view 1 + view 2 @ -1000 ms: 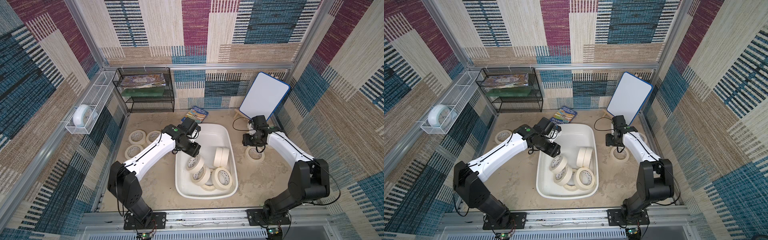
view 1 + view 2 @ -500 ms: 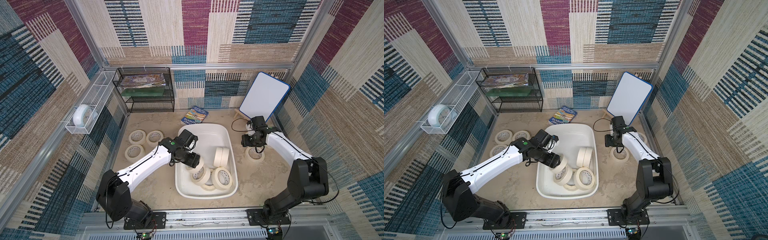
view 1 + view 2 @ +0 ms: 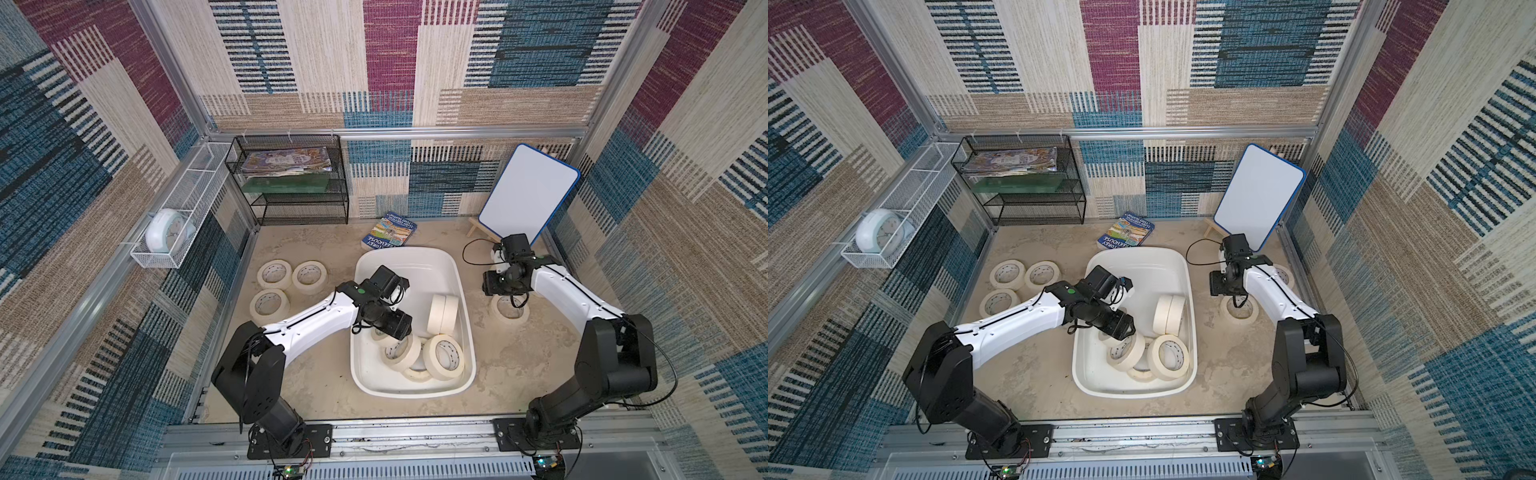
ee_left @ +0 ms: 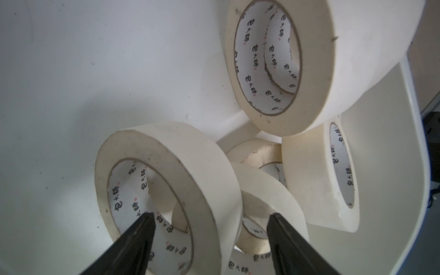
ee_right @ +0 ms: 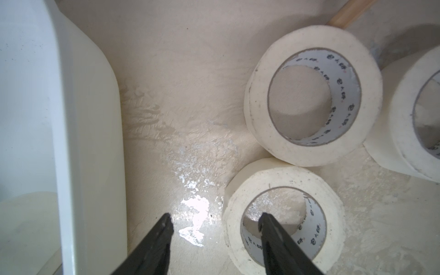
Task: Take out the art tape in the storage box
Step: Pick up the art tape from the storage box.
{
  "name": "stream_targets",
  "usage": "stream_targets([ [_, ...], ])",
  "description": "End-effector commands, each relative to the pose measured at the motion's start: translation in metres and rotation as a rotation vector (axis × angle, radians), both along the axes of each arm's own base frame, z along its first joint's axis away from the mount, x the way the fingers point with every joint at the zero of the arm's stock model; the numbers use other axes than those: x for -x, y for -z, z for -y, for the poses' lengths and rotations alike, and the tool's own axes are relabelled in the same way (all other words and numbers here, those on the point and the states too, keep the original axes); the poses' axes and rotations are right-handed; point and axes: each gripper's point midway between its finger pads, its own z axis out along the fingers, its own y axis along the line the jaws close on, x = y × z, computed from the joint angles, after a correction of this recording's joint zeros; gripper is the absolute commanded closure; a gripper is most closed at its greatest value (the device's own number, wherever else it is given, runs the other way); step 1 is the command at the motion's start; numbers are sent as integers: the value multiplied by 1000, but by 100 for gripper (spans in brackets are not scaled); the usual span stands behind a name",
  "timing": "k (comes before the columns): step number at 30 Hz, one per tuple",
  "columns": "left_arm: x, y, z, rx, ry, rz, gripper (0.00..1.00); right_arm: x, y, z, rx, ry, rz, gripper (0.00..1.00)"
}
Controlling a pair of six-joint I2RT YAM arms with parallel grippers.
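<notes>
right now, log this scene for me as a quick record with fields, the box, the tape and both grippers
storage box: white tub in the middle of the table
art tape in box: about six rolls, piled at the near end
art tape out: three flat on the left arm's side, three on the right arm's side
left gripper: open, down in the box, straddling a leaning roll
right gripper: open, one fingertip over the core of a flat roll

Bright, even light; soft shadows
</notes>
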Motion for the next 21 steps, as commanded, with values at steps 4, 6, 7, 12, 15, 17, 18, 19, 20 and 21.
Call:
stream_targets([
  [4,0,6,15,59,23,-43,38,-1,1,1,11,-6,-2,37],
  [6,0,5,13,49,19,-40,50,-1,2,1,14,-6,-3,37],
  [7,0,3,13,47,20,-36,56,-1,2,2,16,-6,-4,37],
  [12,-6,-11,10,17,27,-3,81,-1,1,2,15,-5,-2,37],
  [15,-12,-27,11,10,41,29,93,-1,-1,2,17,-4,3,37],
  [17,-17,-41,11,3,46,59,98,-1,-2,2,16,-5,6,37],
  [18,-20,-50,10,0,47,79,98,-1,-3,2,17,-5,9,37],
  [19,-23,-62,9,-3,43,106,98,-2,-5,1,15,-7,15,37],
  [20,-26,-72,7,-7,38,135,98,-2,-6,1,13,-8,21,37],
  [21,-29,-84,2,-20,27,170,98,-3,-9,-1,9,-14,32,37],
])
